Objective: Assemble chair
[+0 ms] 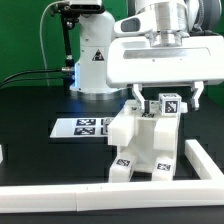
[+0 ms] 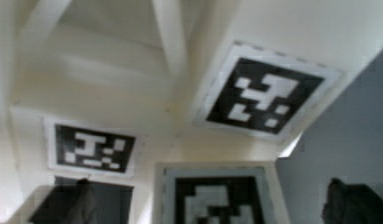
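- Your chair (image 1: pixel 145 140) stands in the lower centre of the exterior view: a white blocky assembly on the black table (image 1: pixel 35 105), with marker tags on its top, front and foot.
- One tagged piece (image 1: pixel 168 103) sits at the top of the chair, just under the arm.
- In the wrist view you see the same white surfaces close up, with three marker tags (image 2: pixel 262 92) across them; the picture is blurred.
- Your gripper (image 1: pixel 165 97) hangs directly over the chair's top, released: its fingers (image 1: pixel 134 96) stand wide apart, one on each side of the top piece, and grasp nothing.
- The marker board (image 1: pixel 85 127) lies flat just to the exterior view's left of the chair.
- The white border rail (image 1: pixel 100 190) runs along the bottom of the frame and up the right side, near the chair's foot.
- The arm's base (image 1: pixel 92 60) stands at upper centre, behind the marker board.
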Tool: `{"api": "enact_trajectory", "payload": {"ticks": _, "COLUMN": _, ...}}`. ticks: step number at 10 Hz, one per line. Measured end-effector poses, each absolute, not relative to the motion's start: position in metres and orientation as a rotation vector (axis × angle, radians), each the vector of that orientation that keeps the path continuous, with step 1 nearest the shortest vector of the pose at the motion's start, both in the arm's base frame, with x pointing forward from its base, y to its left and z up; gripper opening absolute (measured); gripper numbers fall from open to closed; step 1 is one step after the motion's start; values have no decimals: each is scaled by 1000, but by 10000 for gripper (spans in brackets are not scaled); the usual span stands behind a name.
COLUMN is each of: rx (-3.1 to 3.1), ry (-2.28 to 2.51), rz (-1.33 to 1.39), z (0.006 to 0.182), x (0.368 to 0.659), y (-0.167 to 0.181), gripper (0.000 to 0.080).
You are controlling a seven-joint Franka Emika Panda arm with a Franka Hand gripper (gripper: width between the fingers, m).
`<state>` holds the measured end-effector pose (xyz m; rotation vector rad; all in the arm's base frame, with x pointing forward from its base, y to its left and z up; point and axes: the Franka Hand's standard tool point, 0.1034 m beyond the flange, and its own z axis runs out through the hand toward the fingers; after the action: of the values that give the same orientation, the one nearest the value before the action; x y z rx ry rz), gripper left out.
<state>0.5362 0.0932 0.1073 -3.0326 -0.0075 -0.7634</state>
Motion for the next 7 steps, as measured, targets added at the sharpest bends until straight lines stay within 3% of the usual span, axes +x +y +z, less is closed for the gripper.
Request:
{"api": "enact_trajectory", "payload": {"ticks": 3, "rx": -3019, "ry": 19, "rz": -615, "z": 123, "x": 543, "y": 98, "gripper": 649}}
{"api": "enact_trajectory", "payload": {"ticks": 7, "rx": -3037, "ry": 39, "rz": -257, "z": 111, "x": 535, "y": 94, "gripper": 649}}
